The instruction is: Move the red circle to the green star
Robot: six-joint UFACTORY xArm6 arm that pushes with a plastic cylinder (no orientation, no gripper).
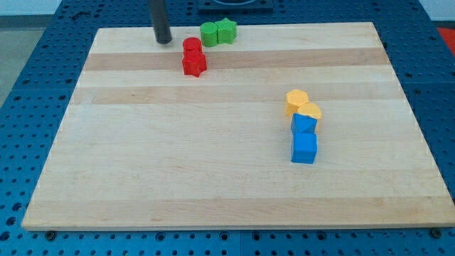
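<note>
Camera view looks down on a pale wooden board lying on a blue perforated table. My tip rests near the board's top edge, toward the view's left; it is a plain dark rod, with no claw to spread or clamp. Just to the view's right of it and slightly lower sits the red circle, close by, though whether they touch I cannot tell. Directly below the circle and touching it is a second red block, star-like in outline. The green star is at the top edge, up and to the view's right of the red circle, with a green block pressed against its left side. Well apart, toward the view's right, two yellow blocks and two blue blocks form a touching column.
</note>
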